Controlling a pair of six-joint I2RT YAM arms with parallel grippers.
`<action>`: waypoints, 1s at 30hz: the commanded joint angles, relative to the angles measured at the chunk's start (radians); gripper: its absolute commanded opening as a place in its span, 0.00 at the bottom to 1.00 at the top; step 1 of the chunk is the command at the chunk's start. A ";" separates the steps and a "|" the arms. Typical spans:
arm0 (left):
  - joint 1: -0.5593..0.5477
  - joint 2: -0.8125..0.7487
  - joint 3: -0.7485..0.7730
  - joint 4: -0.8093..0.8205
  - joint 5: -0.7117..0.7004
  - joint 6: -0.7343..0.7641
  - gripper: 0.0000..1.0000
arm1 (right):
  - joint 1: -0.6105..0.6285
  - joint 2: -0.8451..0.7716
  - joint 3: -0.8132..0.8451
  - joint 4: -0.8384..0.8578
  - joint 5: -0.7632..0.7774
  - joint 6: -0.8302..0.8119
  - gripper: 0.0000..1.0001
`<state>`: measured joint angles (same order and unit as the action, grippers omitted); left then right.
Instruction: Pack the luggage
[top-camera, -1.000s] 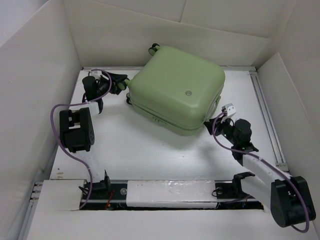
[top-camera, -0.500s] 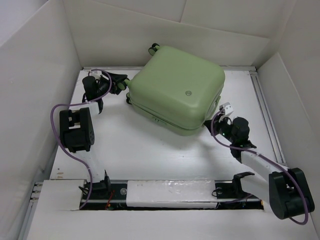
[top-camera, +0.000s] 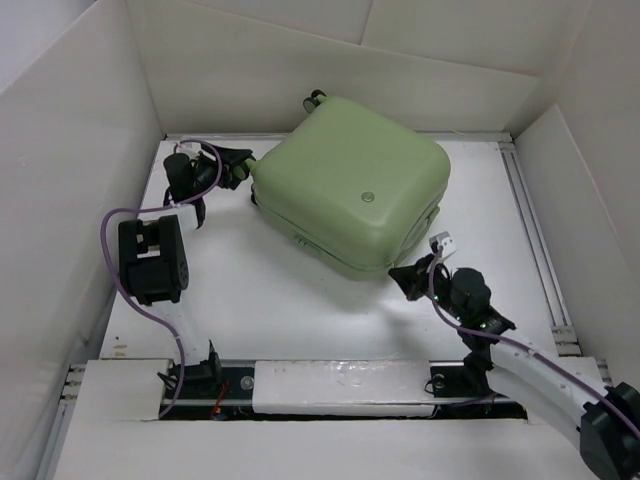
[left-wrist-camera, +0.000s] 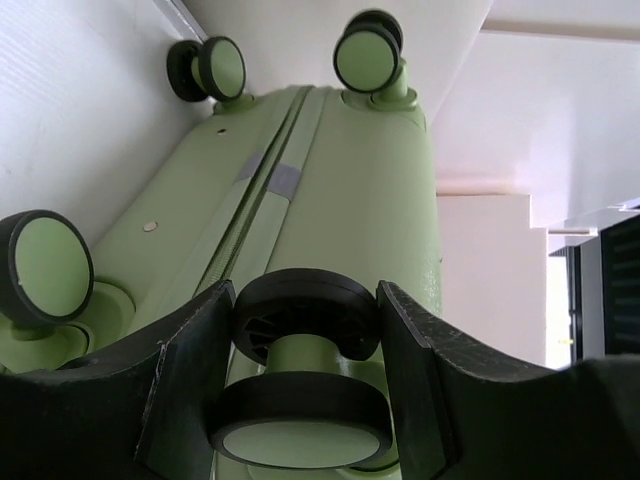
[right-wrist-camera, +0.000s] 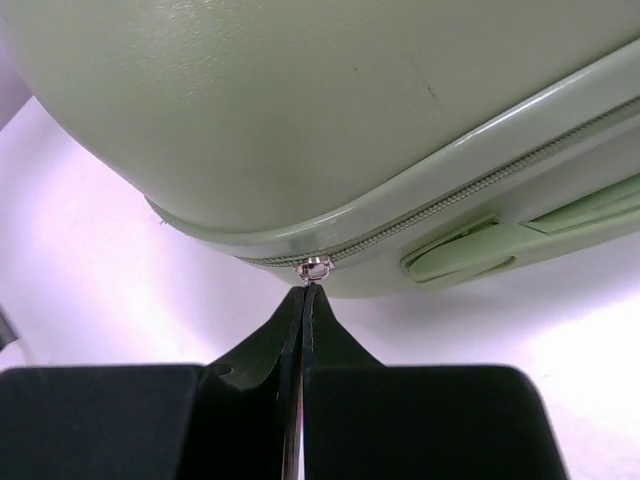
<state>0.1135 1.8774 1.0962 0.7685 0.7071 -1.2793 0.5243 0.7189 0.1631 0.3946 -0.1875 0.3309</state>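
The luggage (top-camera: 350, 190) is a pale sage-green hard-shell suitcase lying flat and closed on the white table, its round silver badge (top-camera: 367, 197) facing up. My left gripper (top-camera: 240, 168) is at its left end, shut on a black-and-green wheel (left-wrist-camera: 305, 375); other wheels (left-wrist-camera: 368, 55) show beyond. My right gripper (top-camera: 405, 274) is at the suitcase's near right corner. Its jaws are pressed together on the silver zipper pull (right-wrist-camera: 313, 267) of the zip seam. The suitcase handle (right-wrist-camera: 470, 255) lies just right of the pull.
White walls box in the table on the left, back and right. A metal rail (top-camera: 535, 235) runs along the right side. A white bar (top-camera: 340, 385) with the arm bases crosses the near edge. A purple cable (top-camera: 120, 260) loops by the left arm.
My right gripper has drawn back toward the near side and left along the suitcase's edge, holding the zipper pull. The suitcase has turned slightly and shifted left. The left gripper has stayed on the wheel.
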 joint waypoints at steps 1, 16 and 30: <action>-0.009 -0.058 -0.010 0.098 0.025 0.011 0.00 | 0.091 -0.049 0.030 -0.075 0.089 0.096 0.00; 0.083 -0.505 -0.105 -0.412 -0.245 0.294 0.90 | -0.059 0.223 0.334 -0.141 -0.046 -0.010 0.00; -0.975 -0.914 -0.679 -0.377 -0.882 0.336 0.00 | -0.293 0.223 0.401 -0.238 -0.210 -0.093 0.00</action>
<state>-0.7570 0.8879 0.4541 0.3759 0.0006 -0.9024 0.2977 0.9710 0.4641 0.0521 -0.4019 0.2863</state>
